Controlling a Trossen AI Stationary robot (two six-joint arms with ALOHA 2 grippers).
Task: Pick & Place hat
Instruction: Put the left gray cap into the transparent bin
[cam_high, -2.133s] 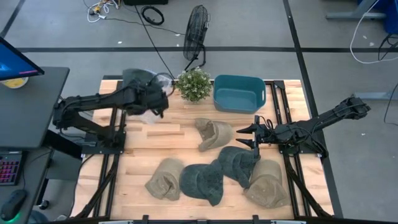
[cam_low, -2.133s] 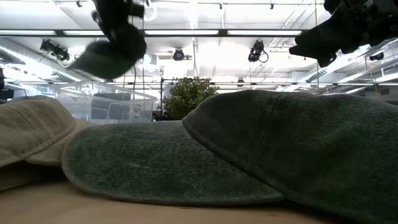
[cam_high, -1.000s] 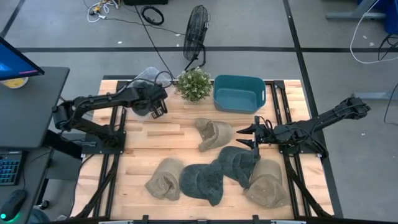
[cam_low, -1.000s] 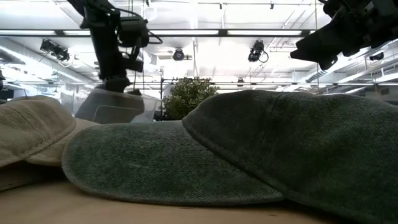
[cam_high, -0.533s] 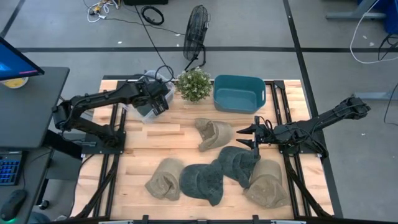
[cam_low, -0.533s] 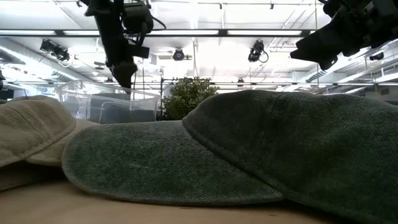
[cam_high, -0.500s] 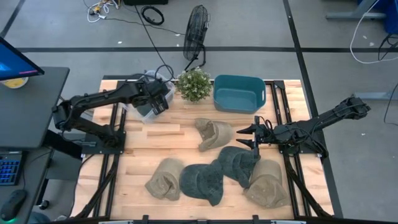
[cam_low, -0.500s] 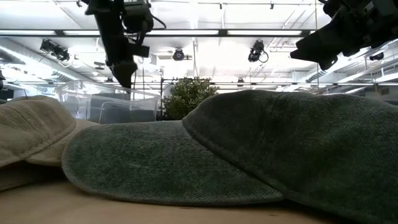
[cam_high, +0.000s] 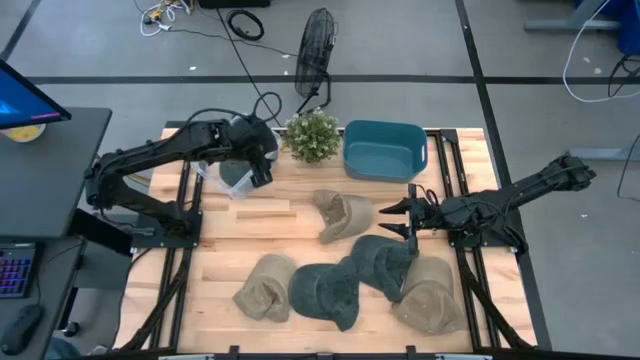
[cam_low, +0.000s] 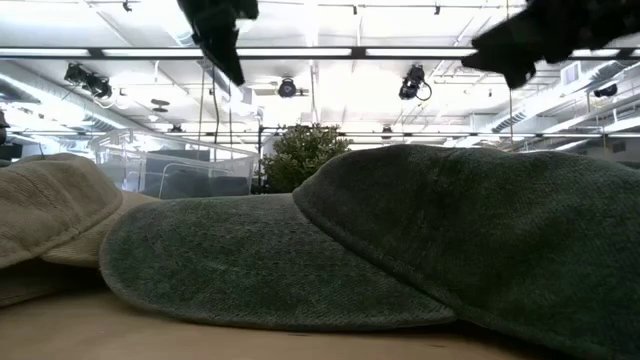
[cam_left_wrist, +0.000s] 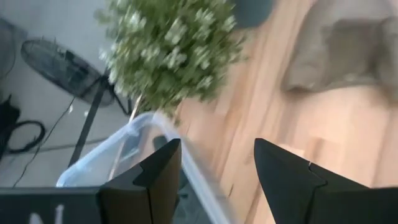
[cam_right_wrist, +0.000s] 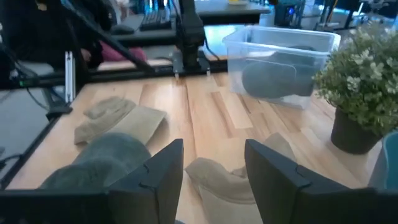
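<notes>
A dark hat (cam_high: 236, 178) lies in the clear plastic bin (cam_high: 214, 178) at the table's far left; the right wrist view shows it inside that bin (cam_right_wrist: 277, 78). My left gripper (cam_high: 260, 172) hangs open above the bin's right side, and its fingers (cam_left_wrist: 163, 171) hold nothing. My right gripper (cam_high: 390, 220) hovers open and empty at the table's right. It stands beside a tan hat (cam_high: 343, 215) and above a dark green hat (cam_high: 385, 262). More hats, tan (cam_high: 265, 287) and dark green (cam_high: 325, 292), lie along the near edge.
A potted plant (cam_high: 312, 136) stands just right of the bin, and a teal tub (cam_high: 385, 150) sits farther right along the far edge. Another tan hat (cam_high: 432, 293) lies at the near right. Bare wood shows between the bin and the near hats.
My left gripper has drifted a little toward the table's right, near the plant. The dark hat stays in the bin. My right arm has kept still.
</notes>
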